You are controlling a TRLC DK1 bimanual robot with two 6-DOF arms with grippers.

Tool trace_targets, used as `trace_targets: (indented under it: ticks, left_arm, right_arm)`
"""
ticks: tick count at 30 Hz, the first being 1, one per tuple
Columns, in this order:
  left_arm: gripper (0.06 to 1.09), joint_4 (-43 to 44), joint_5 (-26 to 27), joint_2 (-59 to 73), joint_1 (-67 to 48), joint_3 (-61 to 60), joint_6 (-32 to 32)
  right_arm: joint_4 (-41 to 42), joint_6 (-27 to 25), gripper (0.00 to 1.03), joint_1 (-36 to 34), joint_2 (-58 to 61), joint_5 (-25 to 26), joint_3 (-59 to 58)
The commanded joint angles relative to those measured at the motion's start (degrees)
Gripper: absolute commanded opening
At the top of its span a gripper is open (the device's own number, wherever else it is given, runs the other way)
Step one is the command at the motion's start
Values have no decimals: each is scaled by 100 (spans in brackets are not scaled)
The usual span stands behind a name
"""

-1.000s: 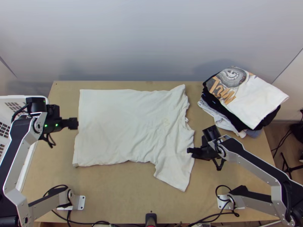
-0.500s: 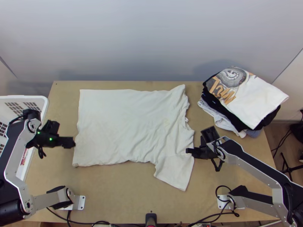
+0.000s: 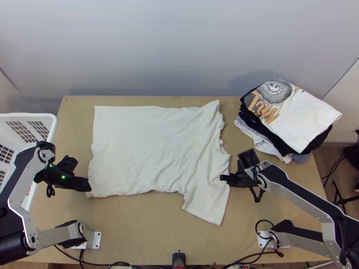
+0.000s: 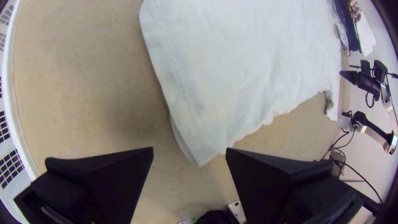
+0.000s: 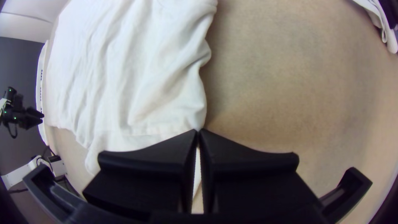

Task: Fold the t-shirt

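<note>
from above, the t-shirt point(image 3: 152, 148) lies spread on the tabletop point(image 3: 143, 224), one sleeve point(image 3: 206, 204) angled toward the near edge, a pile of folded clothes point(image 3: 287, 116) beyond. over the last second the left gripper point(image 3: 89, 184) has travelled down along the hem, from about its middle to the near corner, while the right gripper point(image 3: 222, 178) has barely shifted at the shoulder. in the left wrist view its fingers point(image 4: 128, 178) stand wide apart, with the hem corner point(image 4: 198, 155) poking toward the space between them, not pinched. the right wrist view has the other pair of fingers point(image 5: 157, 166) together at the tips, the cloth puckering into them by the sleeve seam, so i'd say they have hold of it. to me that means the first fold is being set up: once the left closes on that corner, both could lift the near side over, though a shallow bite might slip.
</note>
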Motion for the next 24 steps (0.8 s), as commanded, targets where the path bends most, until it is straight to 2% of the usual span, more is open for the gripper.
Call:
trace_targets:
  ticks: [1,3,10,12,17,18,21,24]
  left_arm:
    - [84,-77,-19,79,-138,-174,12]
    - [73,-15,60,71,-147,-210,-49]
    - [73,152,131,79,-296,-456,-207]
    - [63,187,166,44,-314,-500,-234]
    - [62,257,289,0,-358,-596,-339]
    - [58,275,289,-8,-367,-614,-357]
    - [33,398,447,-123,-340,-675,-445]
    - [23,416,482,-193,-314,-702,-454]
  right_arm:
    - [9,-4,3,0,14,26,5]
    - [9,-4,3,0,-4,26,-13]
    - [9,5,3,9,-74,26,-13]
    - [9,5,3,9,-100,35,-22]
    - [0,14,3,18,-153,35,-39]
    - [0,31,3,18,-162,44,-30]
    - [0,67,3,36,-197,44,-39]
    - [0,84,3,36,-259,53,-48]
